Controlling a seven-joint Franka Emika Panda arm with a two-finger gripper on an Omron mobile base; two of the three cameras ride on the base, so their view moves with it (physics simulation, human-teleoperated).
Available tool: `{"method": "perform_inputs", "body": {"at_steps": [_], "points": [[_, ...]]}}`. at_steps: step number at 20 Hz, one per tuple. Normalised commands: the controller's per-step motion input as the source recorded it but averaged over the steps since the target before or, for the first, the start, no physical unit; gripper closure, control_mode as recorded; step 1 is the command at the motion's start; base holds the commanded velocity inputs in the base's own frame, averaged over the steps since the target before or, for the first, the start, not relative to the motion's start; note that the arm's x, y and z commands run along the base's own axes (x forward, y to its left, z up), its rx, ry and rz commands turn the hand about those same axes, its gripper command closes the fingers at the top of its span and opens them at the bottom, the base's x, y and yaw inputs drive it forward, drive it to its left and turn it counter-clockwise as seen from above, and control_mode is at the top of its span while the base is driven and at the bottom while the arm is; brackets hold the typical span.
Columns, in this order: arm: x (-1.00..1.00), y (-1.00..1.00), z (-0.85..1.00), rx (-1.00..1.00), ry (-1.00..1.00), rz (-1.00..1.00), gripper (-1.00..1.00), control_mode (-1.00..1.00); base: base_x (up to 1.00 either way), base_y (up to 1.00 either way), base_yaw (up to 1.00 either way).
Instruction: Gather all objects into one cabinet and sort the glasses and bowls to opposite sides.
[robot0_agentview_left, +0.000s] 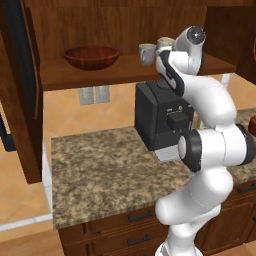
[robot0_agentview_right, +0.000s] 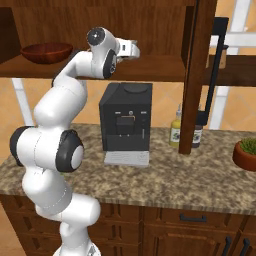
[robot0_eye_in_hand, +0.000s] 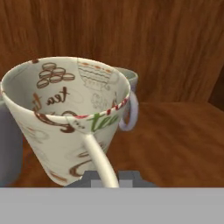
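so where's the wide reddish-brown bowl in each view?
Left base view: wide reddish-brown bowl upper left of centre, on the dark wooden cabinet shelf.
Right base view: bowl far upper left, same shelf.
Hand view: not in it.
Shared landmark: black boxy coffee machine below the shelf.

Bowl (robot0_agentview_left: 91, 57) on cabinet shelf (robot0_agentview_left: 75, 76) left, mugs (robot0_agentview_left: 147, 53) right, coffee machine (robot0_agentview_left: 160, 117) below

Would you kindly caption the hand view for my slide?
Gripper shut on the handle of a printed cream mug above the cabinet shelf, a grey mug just behind.
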Motion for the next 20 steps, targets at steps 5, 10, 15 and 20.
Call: {"method": "perform_inputs", "body": {"at_steps": [5,10,15,20], "points": [[0.49,-0.14,-0.03,0.0,0.05,0.0,1.0,-1.0,0.0,0.0,0.0],[0.12,-0.14,-0.52,-0.01,0.0,0.0,1.0,-1.0,0.0,0.0,0.0],[0.14,-0.04,-0.39,-0.01,0.0,0.0,1.0,-1.0,0.0,0.0,0.0],[-0.06,0.0,-0.13,-0.06,-0.09,0.0,-1.0,-1.0,0.0,0.0,0.0]]}}
